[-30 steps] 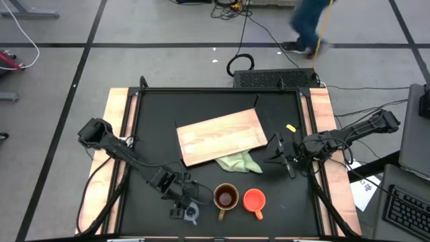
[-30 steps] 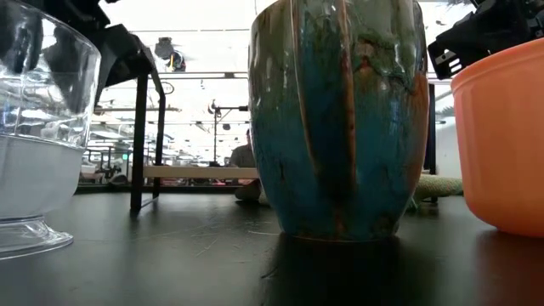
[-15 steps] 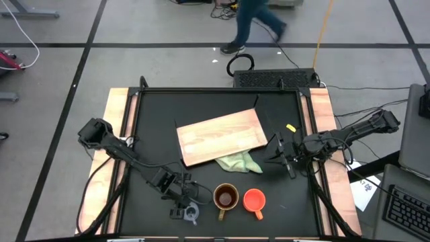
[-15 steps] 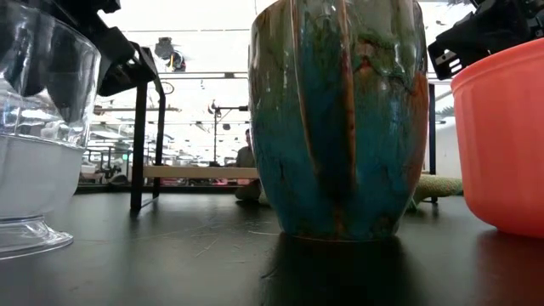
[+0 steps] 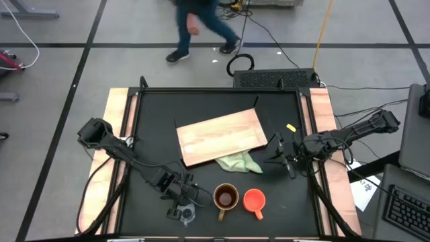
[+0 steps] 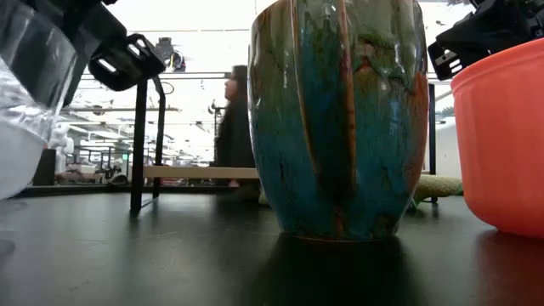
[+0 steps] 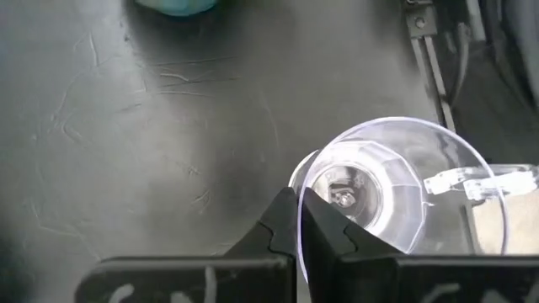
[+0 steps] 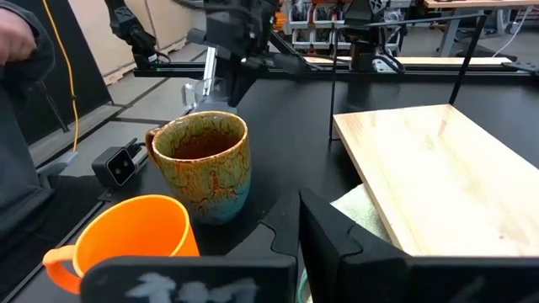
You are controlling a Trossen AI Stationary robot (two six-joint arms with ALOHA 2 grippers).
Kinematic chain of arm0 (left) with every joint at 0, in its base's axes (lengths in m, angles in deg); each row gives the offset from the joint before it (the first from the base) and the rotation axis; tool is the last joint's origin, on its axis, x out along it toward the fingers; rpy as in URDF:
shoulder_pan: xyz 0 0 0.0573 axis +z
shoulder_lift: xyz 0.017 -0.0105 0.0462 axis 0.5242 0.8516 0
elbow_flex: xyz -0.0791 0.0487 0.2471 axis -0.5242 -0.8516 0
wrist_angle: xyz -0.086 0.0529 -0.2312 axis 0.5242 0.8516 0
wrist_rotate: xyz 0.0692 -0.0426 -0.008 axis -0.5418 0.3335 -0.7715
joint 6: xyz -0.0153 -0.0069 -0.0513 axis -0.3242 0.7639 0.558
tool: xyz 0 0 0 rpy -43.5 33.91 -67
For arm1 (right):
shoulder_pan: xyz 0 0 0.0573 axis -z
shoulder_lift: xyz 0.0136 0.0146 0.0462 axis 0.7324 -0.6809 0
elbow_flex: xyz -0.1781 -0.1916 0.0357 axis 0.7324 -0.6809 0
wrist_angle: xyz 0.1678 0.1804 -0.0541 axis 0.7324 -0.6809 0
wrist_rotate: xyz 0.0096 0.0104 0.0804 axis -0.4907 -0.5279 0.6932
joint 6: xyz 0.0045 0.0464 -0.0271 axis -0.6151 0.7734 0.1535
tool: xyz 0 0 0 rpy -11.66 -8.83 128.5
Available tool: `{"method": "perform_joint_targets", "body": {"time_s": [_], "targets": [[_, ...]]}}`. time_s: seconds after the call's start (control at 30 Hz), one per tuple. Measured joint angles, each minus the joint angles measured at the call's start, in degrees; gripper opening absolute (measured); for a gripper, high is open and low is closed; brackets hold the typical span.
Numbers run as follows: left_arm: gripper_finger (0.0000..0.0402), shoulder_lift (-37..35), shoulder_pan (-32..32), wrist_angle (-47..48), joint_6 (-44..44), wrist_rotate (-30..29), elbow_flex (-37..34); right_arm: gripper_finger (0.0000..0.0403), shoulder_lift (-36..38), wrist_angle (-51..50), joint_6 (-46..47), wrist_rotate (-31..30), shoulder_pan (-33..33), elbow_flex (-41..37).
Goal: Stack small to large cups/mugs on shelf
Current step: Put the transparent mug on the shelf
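Observation:
My left gripper [image 5: 183, 202] sits near the table's front left, shut on the small clear glass cup [image 5: 184, 214], which also shows in the low view [image 6: 25, 102] and the left wrist view [image 7: 396, 194]. To its right the olive-brown mug [image 5: 226, 197] and the orange mug [image 5: 254, 200] stand upright on the black table. The light-wood shelf [image 5: 220, 136] lies flat at mid-table, over part of a pale green cloth [image 5: 238, 161]. My right gripper [image 5: 282, 156] waits shut, to the right of the cloth. My left gripper pinches the glass cup's rim [image 7: 296, 252], with one finger inside the cup and one outside. The fingers come down at it from above, slanting. The cup is tilted and its foot is off the table.
A person [image 5: 195, 27] walks across the floor beyond the table's far edge. A small yellow thing [image 5: 290, 128] lies right of the shelf. A black frame post [image 6: 138, 144] stands at the back. Bare black table lies between the mugs and the shelf.
My left gripper has shut on the glass cup's rim and raised it. The cup has tipped, and its foot has left the table. The person behind the table has walked toward the left.

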Motion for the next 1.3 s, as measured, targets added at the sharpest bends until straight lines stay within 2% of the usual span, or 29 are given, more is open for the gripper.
{"method": "perform_joint_targets", "body": {"time_s": [0.2, 0.53, 0.7, 0.93, 1.17, 1.3], "targets": [[0.0003, -4.26, -0.04, -0.74, -3.99, -0.48, 0.31, 0.0, -0.02, 0.0, -0.04, 0.0, 0.0, 0.0], [0.0001, -15.18, 0.53, -4.72, -9.81, -7.71, 0.44, 0.0, -0.02, -0.02, -0.61, 0.0, -0.02, 0.0], [0.0001, -17.28, 2.44, -6.68, -13.14, -11.92, 2.29, 0.0, 0.0, -0.07, -0.86, 0.0, -0.02, 0.0], [0.0001, -17.25, 8.61, -3.62, -15.48, -14.9, 9.05, 0.0, -0.01, -0.15, -1.06, 0.0, -0.02, 0.0], [0.0001, -16.47, 17.59, 8.07, -15.68, -14.37, 16.92, 0.0, -0.02, -0.55, -1.06, 0.0, -0.02, 0.0], [0.0001, -15.88, 22.81, 12.88, -17.53, -13.04, 18.67, 0.0, -0.02, -0.78, -1.06, 0.0, -0.02, 0.0]]}}
